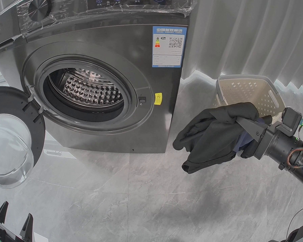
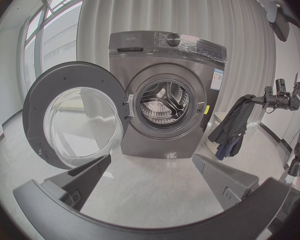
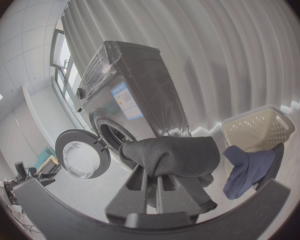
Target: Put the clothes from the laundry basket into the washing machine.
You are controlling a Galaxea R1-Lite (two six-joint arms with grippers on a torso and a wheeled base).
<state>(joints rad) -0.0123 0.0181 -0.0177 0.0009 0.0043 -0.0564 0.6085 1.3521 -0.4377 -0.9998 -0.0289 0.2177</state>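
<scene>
Washing machine (image 2: 163,55), door (image 2: 36,117) swung open, right hand (image 2: 255,99) gripping dark clothes (image 2: 235,124)

Dark garment (image 1: 210,135): black and crumpled; you had it pinched in the right gripper (image 1: 247,126), hanging above the floor (image 1: 141,192) between basket and machine.
Blue garment (image 3: 246,172): it dangled beside the black one, partly behind it.
Basket (image 1: 249,88): cream plastic with cut-out walls, upright on the floor to the right of the machine.
Washing machine (image 1: 101,34): grey front-loader; you had its round door (image 1: 10,142) wide open on the left, with the steel drum (image 1: 87,88) exposed.
</scene>
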